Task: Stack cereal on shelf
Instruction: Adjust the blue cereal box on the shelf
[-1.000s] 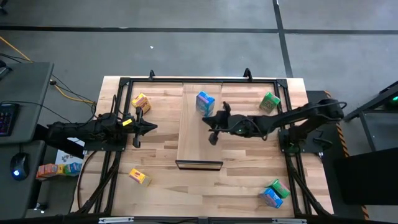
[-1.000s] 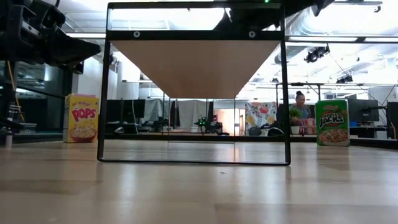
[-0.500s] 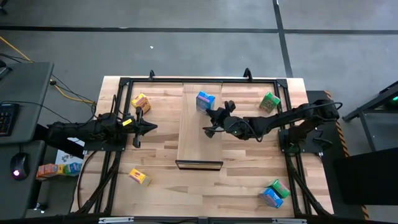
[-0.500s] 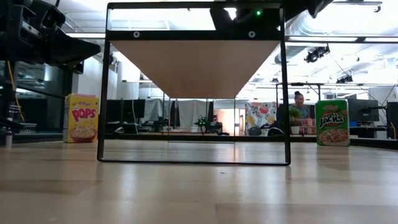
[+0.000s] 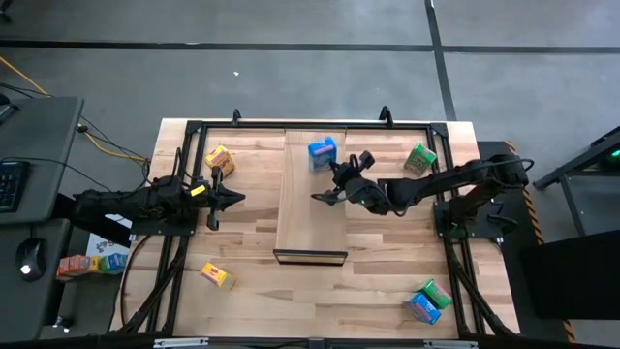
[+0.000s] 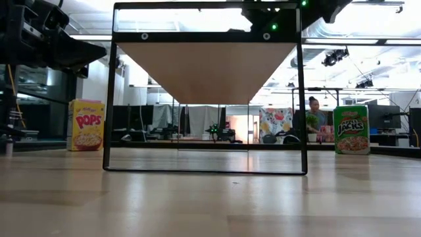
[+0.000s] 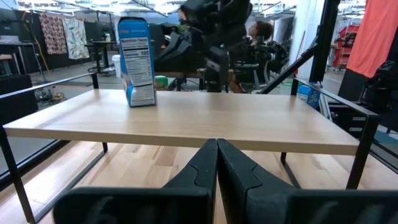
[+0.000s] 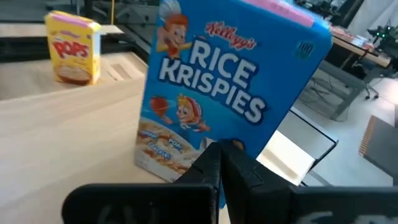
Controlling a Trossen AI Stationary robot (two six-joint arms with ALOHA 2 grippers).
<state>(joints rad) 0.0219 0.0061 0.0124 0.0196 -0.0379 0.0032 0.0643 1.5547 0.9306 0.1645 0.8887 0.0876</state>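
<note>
So the shelf (image 5: 312,194) runs down the table's middle, with one blue Rice Krispies box (image 5: 323,153) standing at its 12 o'clock end. The right gripper (image 5: 336,177) sits pinched shut, empty, just at the box's 5 o'clock. The left gripper (image 5: 236,199) waits at the shelf's 9 o'clock, also closed.

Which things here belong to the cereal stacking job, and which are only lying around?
For the job:
- shelf
- blue box standing on it
- yellow boxes
- green box
- green and blue pair
- right gripper beside the blue box

Lying about:
- keyboard
- mouse
- yellow cable
</note>
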